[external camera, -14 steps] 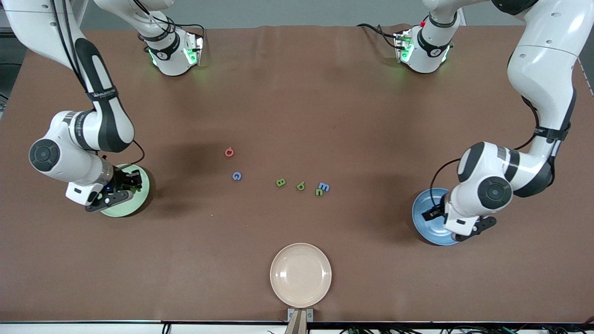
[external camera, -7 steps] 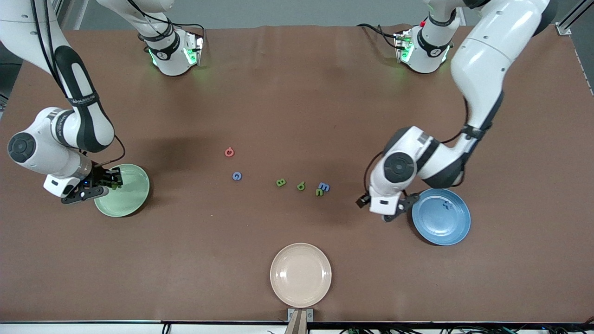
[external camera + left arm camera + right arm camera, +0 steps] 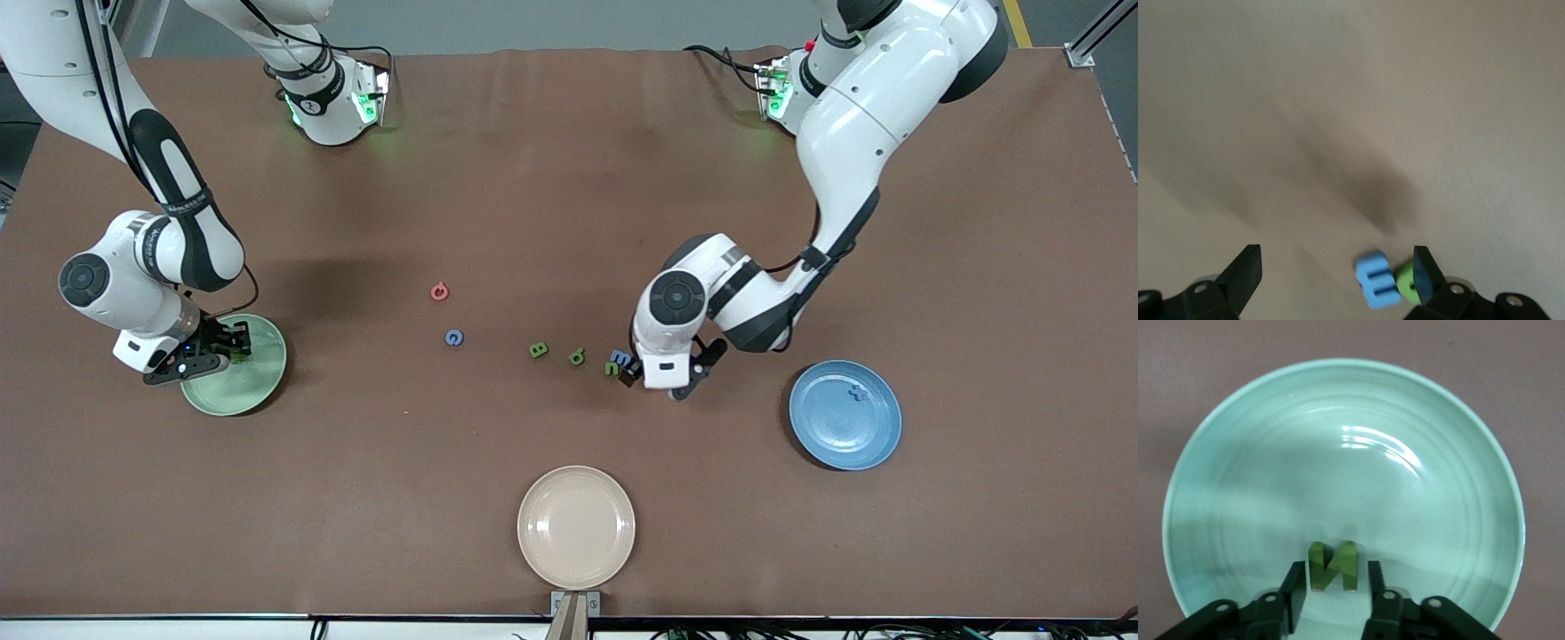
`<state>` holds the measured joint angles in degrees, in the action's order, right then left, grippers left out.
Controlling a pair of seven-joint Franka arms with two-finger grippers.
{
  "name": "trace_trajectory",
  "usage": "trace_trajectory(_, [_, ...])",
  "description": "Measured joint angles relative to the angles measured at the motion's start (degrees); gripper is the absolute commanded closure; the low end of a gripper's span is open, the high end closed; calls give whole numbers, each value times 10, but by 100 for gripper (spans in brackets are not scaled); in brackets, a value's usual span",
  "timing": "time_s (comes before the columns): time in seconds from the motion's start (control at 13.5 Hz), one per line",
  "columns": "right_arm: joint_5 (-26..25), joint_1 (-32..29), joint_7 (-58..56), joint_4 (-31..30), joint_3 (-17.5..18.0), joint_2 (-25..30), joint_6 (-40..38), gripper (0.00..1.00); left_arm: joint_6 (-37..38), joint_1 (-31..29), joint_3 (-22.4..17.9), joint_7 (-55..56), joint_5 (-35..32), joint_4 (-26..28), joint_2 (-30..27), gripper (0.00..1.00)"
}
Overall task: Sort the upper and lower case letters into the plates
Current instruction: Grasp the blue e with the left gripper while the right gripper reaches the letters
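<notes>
Right gripper (image 3: 1331, 597): over the light green plate (image 3: 258, 391), near the right arm's edge of the surface (image 3: 533, 178); its fingers (image 3: 1295, 590) sit just either side of a green N (image 3: 1332, 565), and they are opening to let it go.
Left gripper (image 3: 1338, 273): low over the middle of the surface, fingers (image 3: 1245, 270) spread wide, the blue m (image 3: 1376, 280) and the green letter touching it (image 3: 1406, 283) close to one finger rather than centred.
Blue plate (image 3: 845, 436): toward the left arm's edge, with one small blue letter (image 3: 856, 392) in it.
Loose letters: red one (image 3: 439, 291), blue G (image 3: 454, 337), green B (image 3: 538, 350) and another green one (image 3: 576, 356) lie in a loose line mid-surface.
Beige plate (image 3: 576, 526): at the edge nearest the front camera; leave it alone.
Step in hand: likely the left arm's pick of the m.
Doing it well: shift so the m alone sits between the fingers, then lower straight and close; otherwise you risk nudging or catching its green neighbour too.
</notes>
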<state>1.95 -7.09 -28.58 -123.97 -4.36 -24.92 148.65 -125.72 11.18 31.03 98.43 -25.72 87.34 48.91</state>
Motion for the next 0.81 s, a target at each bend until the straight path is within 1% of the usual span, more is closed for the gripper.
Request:
trace_trajectory(0.15, [0, 7, 16, 18, 6, 16, -45, 6, -1, 13, -8, 18, 0, -9, 10, 3])
trace_trajectory(0.3, [0, 38, 86, 51, 12, 41, -136, 3, -1, 16, -15, 22, 0, -12, 13, 8])
trace_trajectory(0.37, [1, 68, 146, 63, 14, 54, -168, 1, -1, 16, -17, 29, 0, -12, 13, 12])
trace_trajectory(0.52, [1, 155, 306, 71, 18, 72, -191, 1, -1, 16, -20, 48, 0, -13, 13, 18])
trace_trajectory(0.66, [2, 250, 479, 71, 19, 71, -188, 1, -1, 17, -21, 65, 0, -13, 14, 23])
trace_trajectory(0.81, [3, 330, 649, 71, 20, 65, -170, 1, -1, 17, -21, 76, 0, -13, 17, 25])
